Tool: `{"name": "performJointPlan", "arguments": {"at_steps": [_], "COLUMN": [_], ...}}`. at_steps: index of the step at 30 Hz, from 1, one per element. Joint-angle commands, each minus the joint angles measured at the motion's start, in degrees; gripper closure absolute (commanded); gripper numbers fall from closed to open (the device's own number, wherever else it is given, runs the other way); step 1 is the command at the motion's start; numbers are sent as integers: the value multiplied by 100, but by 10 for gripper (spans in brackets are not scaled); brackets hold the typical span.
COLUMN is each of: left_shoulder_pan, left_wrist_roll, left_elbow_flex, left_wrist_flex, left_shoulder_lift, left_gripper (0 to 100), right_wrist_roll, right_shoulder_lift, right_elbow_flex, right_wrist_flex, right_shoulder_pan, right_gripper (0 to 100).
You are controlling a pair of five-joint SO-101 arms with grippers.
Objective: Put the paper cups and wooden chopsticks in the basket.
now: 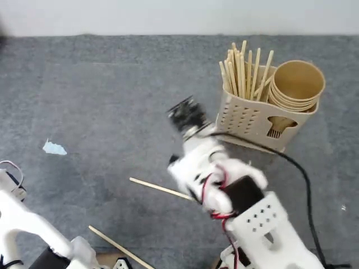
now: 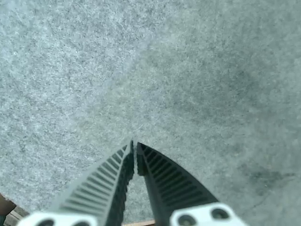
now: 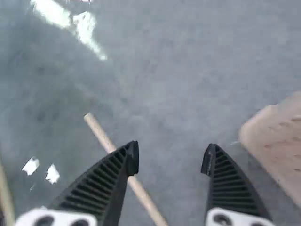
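Observation:
The beige basket (image 1: 263, 120) stands at the back right and holds several wooden chopsticks (image 1: 244, 70) upright beside a stack of paper cups (image 1: 296, 84). Two chopsticks lie loose on the grey mat, one (image 1: 160, 189) near the middle and another (image 1: 120, 246) by the front edge. My right gripper (image 1: 188, 115) hangs just left of the basket. In the right wrist view it (image 3: 171, 155) is open and empty over the mat, with a chopstick (image 3: 117, 160) lying beneath one finger and the basket (image 3: 277, 141) to the side. My left gripper (image 2: 135, 143) is shut on nothing above bare mat.
A small pale blue scrap (image 1: 54, 148) lies on the mat at the left. The left arm (image 1: 28, 221) sits at the front left corner. A black cable (image 1: 305, 185) trails from the basket side toward the front right. White scraps (image 3: 42, 170) dot the mat.

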Motion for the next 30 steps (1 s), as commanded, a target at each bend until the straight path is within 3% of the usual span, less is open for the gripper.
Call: {"name": "performJointPlan", "arguments": {"at_steps": [1, 7, 19, 30], "left_shoulder_pan": [26, 229, 2048, 2180], "left_wrist_roll": [-44, -35, -35, -44], "left_elbow_flex": [-40, 57, 725, 1552], "left_wrist_flex": [-79, -79, -396, -1635], "left_shoulder_lift": [9, 9, -44, -44], "left_gripper": [987, 987, 987, 987], "right_wrist_roll": [-79, -281, 26, 53], "right_shoulder_lift": [163, 1358, 3398, 4558], "right_elbow_flex": [334, 396, 396, -220], "right_wrist_flex": [40, -365, -1877, -2343], "right_shoulder_pan": [-664, -927, -1138, -919], "right_gripper": [768, 768, 768, 768]}}
